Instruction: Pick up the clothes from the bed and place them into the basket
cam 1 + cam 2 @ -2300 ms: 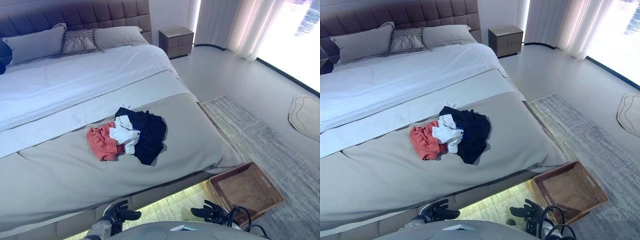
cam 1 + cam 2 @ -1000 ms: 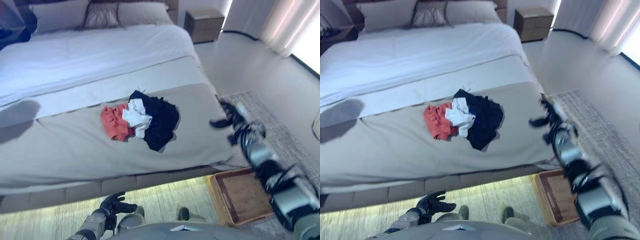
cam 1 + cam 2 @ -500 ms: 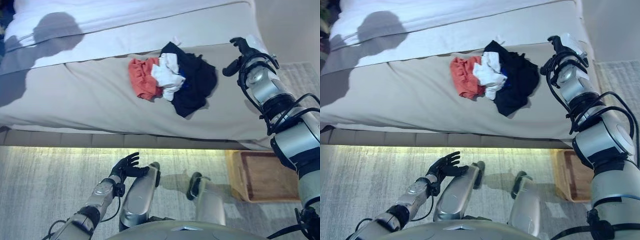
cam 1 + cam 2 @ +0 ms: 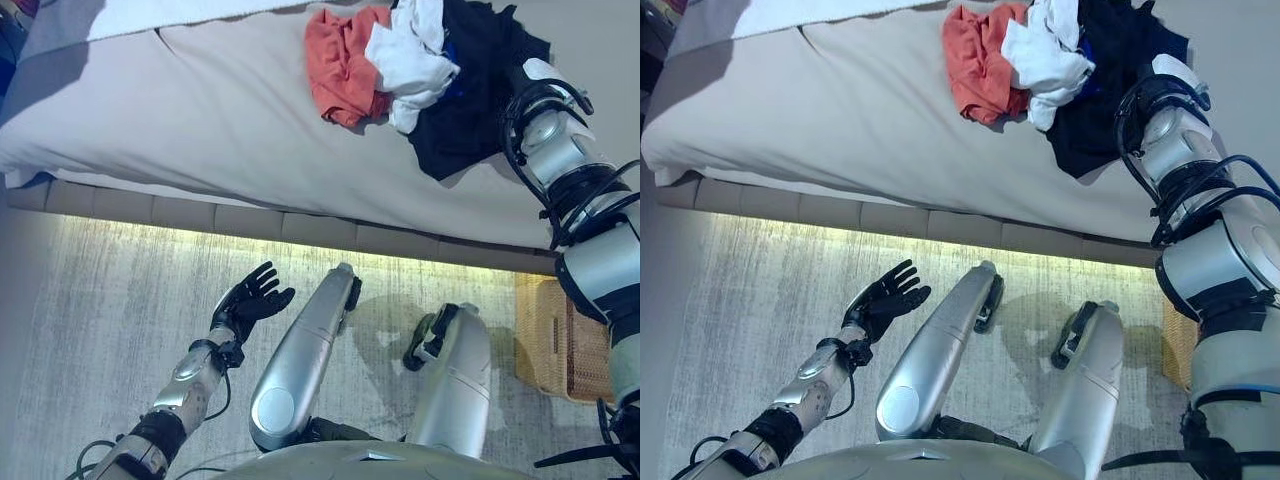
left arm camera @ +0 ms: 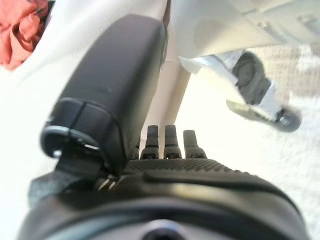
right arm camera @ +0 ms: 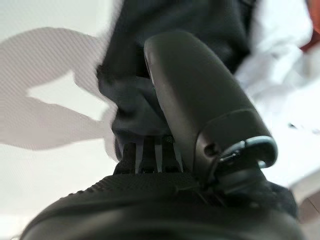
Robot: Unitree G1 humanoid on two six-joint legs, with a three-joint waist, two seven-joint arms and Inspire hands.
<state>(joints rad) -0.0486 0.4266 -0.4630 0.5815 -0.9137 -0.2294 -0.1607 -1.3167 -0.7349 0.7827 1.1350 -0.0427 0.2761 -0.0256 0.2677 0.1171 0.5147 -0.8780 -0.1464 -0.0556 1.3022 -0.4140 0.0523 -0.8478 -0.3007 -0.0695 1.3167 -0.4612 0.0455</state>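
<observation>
While reaching for the dark garment (image 4: 470, 90) on the bed (image 4: 200, 110) — right hand (image 6: 200, 115), fingers spread, no grip yet — left hand (image 4: 248, 300) low, fingers spread.

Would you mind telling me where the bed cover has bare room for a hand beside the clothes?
The grey bed cover is bare from the orange garment out to its left edge and down to the bed's front edge. It is crowded on the right: the white garment and dark garment overlap, with the right hand at the dark one.
</observation>
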